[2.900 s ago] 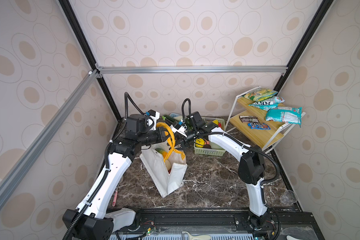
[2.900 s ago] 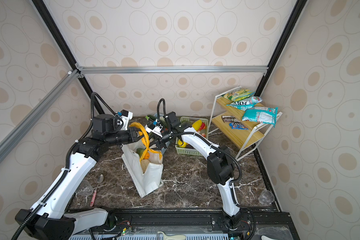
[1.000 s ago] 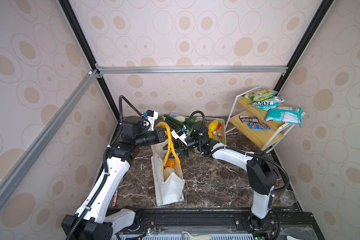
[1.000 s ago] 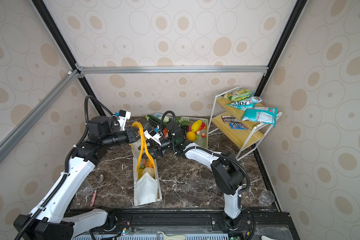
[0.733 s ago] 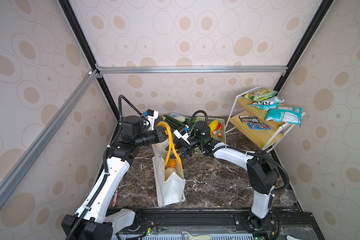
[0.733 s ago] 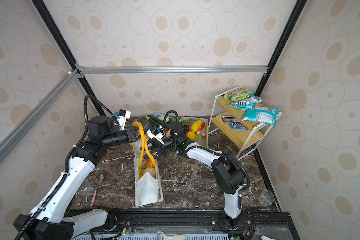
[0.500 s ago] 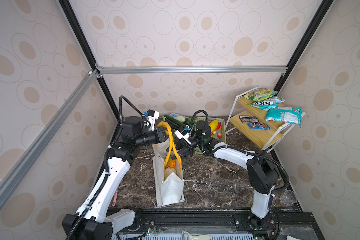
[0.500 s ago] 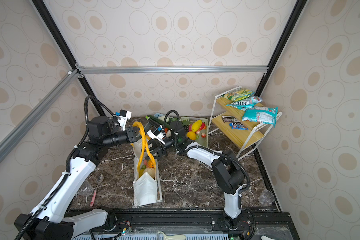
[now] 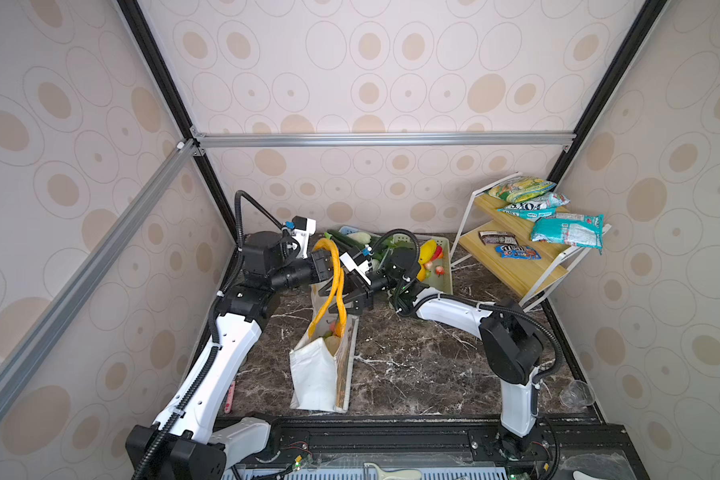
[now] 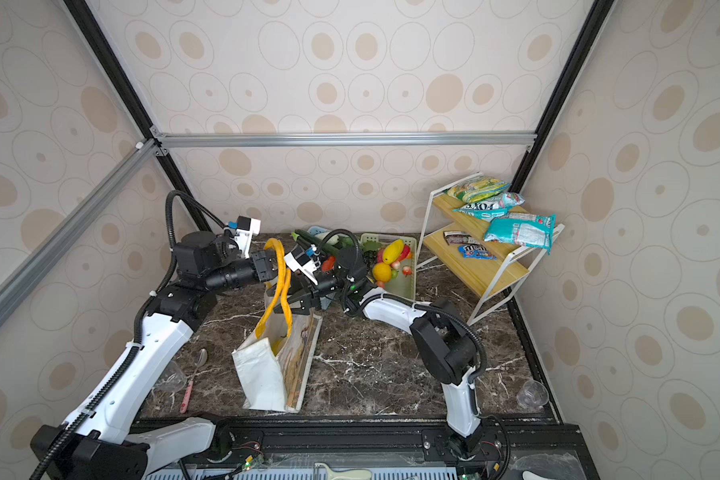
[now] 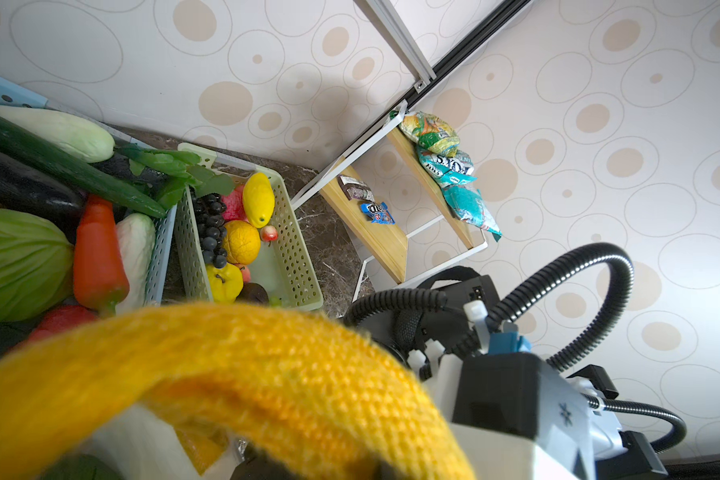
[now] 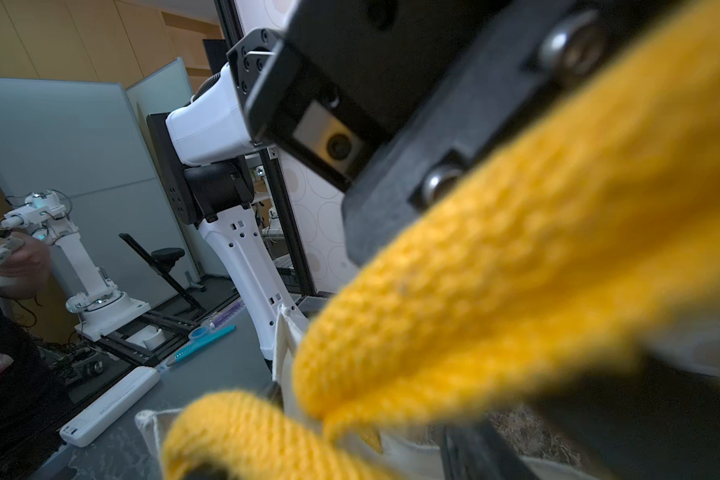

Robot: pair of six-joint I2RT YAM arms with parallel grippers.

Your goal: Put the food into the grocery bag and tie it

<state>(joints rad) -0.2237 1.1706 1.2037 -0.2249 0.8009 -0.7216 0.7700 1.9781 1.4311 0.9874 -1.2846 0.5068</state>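
Yellow-orange handles [image 9: 336, 291] of the white grocery bag [image 9: 314, 374], standing on the marble tabletop [image 9: 412, 365] with food [image 9: 330, 331] inside, clamped at the top in the closed left gripper [image 9: 324, 266]; right gripper [image 9: 347, 306] half-spread just beside the straps, contact unclear; more fruit [image 9: 427, 253] in the green basket [image 9: 448, 270] behind.

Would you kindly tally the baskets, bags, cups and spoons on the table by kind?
Baskets: 2
Bag: 1
Cups: 2
Spoon: 1
Total: 6
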